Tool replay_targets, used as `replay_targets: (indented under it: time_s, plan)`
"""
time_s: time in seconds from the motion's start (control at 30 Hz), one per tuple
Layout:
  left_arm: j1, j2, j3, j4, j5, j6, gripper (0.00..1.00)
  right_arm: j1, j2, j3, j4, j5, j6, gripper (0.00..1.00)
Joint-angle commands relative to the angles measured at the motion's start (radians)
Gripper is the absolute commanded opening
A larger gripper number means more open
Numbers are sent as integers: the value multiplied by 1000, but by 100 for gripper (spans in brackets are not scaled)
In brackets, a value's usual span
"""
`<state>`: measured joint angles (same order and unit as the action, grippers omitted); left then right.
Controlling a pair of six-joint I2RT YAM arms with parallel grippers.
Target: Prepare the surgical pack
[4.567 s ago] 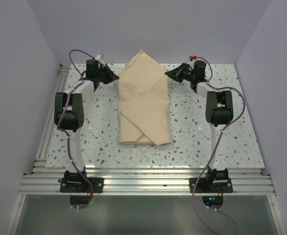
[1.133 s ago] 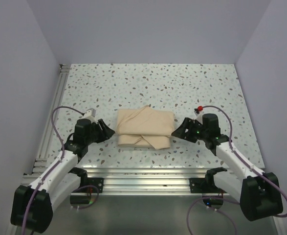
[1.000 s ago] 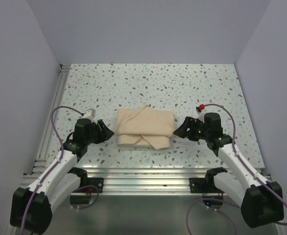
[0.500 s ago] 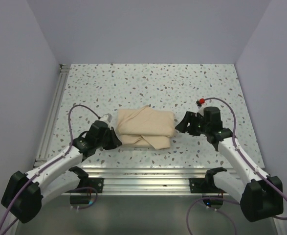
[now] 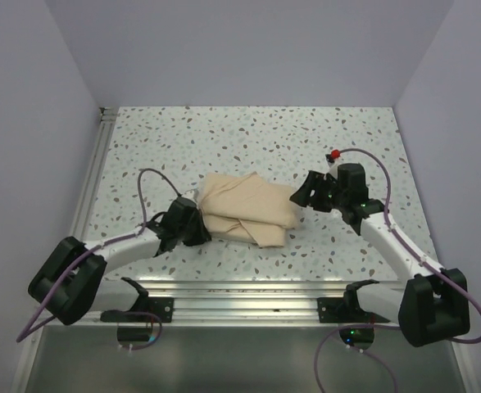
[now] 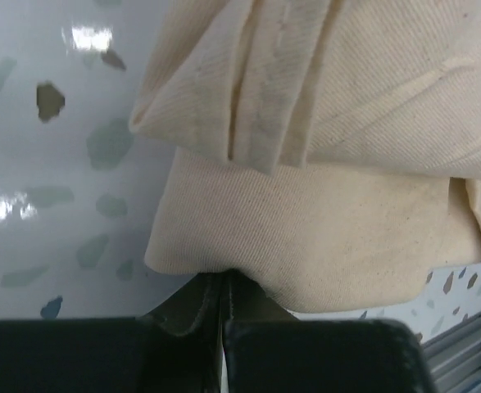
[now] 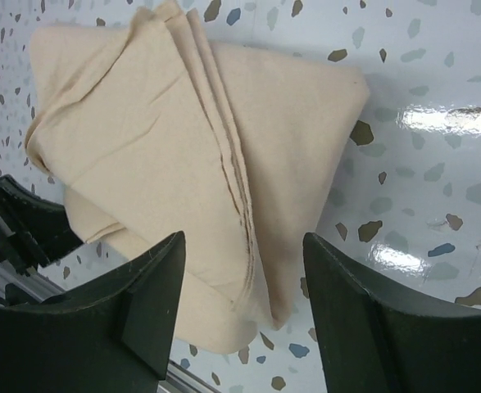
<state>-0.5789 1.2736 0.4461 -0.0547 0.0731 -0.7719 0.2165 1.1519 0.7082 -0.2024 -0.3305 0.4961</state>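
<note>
The surgical pack (image 5: 248, 214) is a folded tan cloth bundle lying on the speckled table near its front edge. It also fills the left wrist view as stacked folds (image 6: 322, 237). My left gripper (image 5: 197, 228) is shut, and its tips (image 6: 224, 282) press against the bundle's lower left edge. Whether a fold is pinched between them does not show. My right gripper (image 5: 299, 196) stands open at the bundle's right corner. In the right wrist view the pack (image 7: 183, 139) lies ahead of the spread fingers (image 7: 154, 303), whose gap (image 7: 244, 241) hangs over the cloth without touching it.
The speckled table (image 5: 248, 139) stretches behind the bundle to the back wall. An aluminium rail (image 5: 240, 304) runs along the front edge and another rail (image 5: 84, 213) along the left side. Plain walls close in both sides.
My left gripper has shut and slid right into the bundle's left edge, and the bundle's left side is now skewed and bunched. My right gripper has crept toward the back of the table near the right corner.
</note>
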Motion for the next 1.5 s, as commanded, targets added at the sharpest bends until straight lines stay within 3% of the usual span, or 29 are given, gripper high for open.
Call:
replay_targets:
  time_s: [0.0,0.33,0.47,0.73,1.2,1.47]
  plan:
    - [25,108,123,203,-68,36,0,7,-4,40,14,7,-25,62]
    - [132,438,505,279,-19,68,0,161,69,145,-64,99,-155,61]
    - [208,526,597,302,175,65,3,260,192,284,-164,204,-220,62]
    - [240,420,441,268,318,85,4,388,452,586,-353,419,-298,73]
    - [238,575,348,418,753,-38,0,524,752,919,-586,758,-344,73]
    - [235,661,367,463,778,-67,0,537,851,982,-580,860,-361,69]
